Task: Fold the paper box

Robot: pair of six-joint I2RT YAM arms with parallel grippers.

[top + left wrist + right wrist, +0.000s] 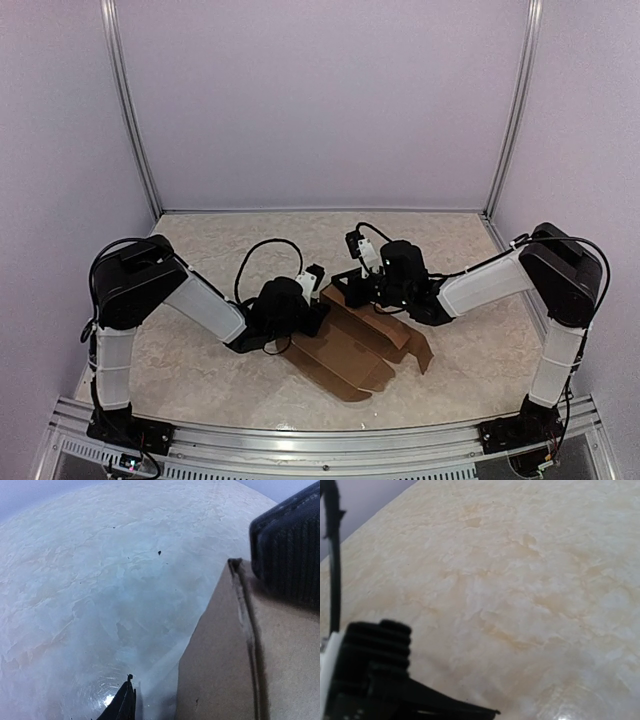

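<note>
The pad (287, 545) of the left tool (310, 292), spread astride a wall of the box (355, 345) just 5 o'clock of the desk's (230, 240) centre, could slip and drop that wall, or the right tool (348, 285), whose grip I cannot tell, could drag it askew.

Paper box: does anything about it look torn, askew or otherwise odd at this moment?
Nothing stands out. The paper box lies half-folded, diagonal on the table, between the left gripper and right gripper. No tear or crushing shows, though its far end is hidden by the grippers.
</note>
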